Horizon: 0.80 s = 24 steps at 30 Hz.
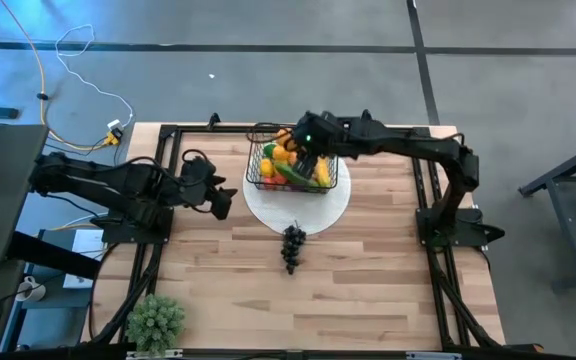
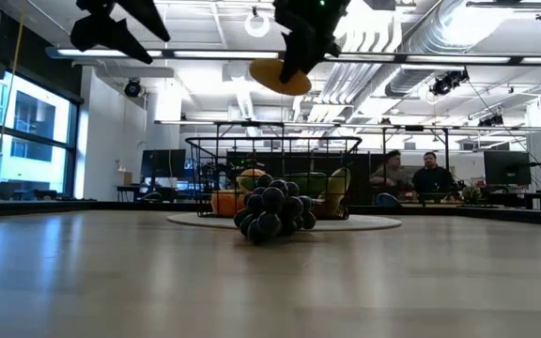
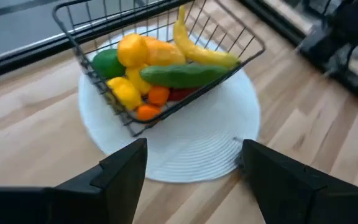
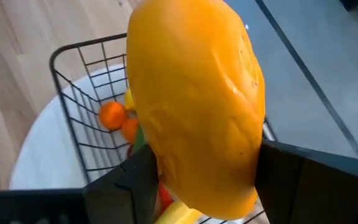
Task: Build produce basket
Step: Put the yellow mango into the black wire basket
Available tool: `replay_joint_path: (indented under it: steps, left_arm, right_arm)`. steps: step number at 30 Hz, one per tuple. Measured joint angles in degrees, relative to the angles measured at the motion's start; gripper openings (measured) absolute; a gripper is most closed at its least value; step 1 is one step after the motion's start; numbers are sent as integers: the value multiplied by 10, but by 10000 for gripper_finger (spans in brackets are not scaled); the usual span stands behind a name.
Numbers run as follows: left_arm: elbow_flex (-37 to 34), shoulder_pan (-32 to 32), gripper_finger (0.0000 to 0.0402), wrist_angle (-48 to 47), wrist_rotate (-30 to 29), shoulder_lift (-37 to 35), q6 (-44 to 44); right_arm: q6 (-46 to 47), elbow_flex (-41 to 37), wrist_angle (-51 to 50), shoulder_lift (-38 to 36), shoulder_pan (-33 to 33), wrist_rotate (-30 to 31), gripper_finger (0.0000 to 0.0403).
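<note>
- Right now the right gripper (image 4: 194,180) holds the orange mango (image 4: 194,99) tight between its two fingers, high over the basket (image 1: 290,166).
- It hangs up there so the mango can go down into the basket from the top without bumping the wire sides.
- The basket sits on the round white plate (image 1: 333,205) at the far middle of the table (image 1: 368,290). The plate keeps it in one spot.
- Inside the basket lie a banana (image 3: 197,46), a cucumber (image 3: 185,76), a lime (image 3: 107,62), lemons (image 3: 132,50) and small orange fruits (image 3: 149,111).
- The dark grapes (image 1: 293,246) lie on the table just near the plate, not in the basket yet.
- The left gripper (image 3: 191,168) waits to the left of the plate with its fingers apart and nothing in them. It stays clear so the arms do not bump.
</note>
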Motion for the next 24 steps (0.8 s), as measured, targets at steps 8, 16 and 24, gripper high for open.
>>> replay_joint_path:
  steps: [8, 16, 24]
  left_arm:
    - [0, 0, 250, 85, -10, 35, -10]
    - [0, 0, 250, 104, -27, 97, -73]
    - [0, -1, 250, 103, -25, 151, -128]
  right_arm:
    - [-97, -1, 13, 0, -78, -92, 183]
    - [-105, -34, 9, 3, -123, -178, 183]
    - [-141, -88, 7, 3, -135, -197, 183]
